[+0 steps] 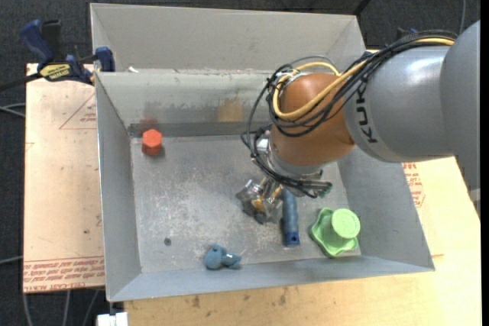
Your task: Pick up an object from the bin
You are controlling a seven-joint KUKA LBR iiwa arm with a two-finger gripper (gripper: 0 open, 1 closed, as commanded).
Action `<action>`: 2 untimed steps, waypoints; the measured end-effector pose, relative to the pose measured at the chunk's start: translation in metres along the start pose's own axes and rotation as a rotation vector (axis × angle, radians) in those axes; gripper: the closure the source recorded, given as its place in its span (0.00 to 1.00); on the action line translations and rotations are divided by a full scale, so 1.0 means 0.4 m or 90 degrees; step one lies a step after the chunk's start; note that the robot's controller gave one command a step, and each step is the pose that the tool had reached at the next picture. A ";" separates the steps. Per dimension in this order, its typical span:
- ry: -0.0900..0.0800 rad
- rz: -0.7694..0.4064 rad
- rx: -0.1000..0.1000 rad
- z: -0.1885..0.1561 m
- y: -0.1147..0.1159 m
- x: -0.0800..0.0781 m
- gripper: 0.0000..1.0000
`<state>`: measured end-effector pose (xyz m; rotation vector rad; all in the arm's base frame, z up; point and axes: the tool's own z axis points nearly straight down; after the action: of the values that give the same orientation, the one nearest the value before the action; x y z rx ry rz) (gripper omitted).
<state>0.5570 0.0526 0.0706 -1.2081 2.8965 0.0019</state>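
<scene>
Closest to us is the grey arm (428, 103) with its orange wrist cover (309, 118), and beneath it the gripper (261, 204) sits low near the middle of the bin (114, 187); we cannot tell whether it is apart or together. Just beside it at 3 o'clock lies a blue stick (290, 219), with a green flanged piece (335, 231) further out at 4 o'clock. We judge the stick the likeliest pick, so we would centre across its narrow width and lift straight up, clear of the green piece.
</scene>
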 end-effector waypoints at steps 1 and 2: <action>0.000 0.000 0.000 0.001 0.001 0.000 0.00; -0.002 -0.120 0.002 -0.100 -0.030 -0.044 0.00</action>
<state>0.5780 0.0565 0.1105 -1.4735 2.7664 -0.0012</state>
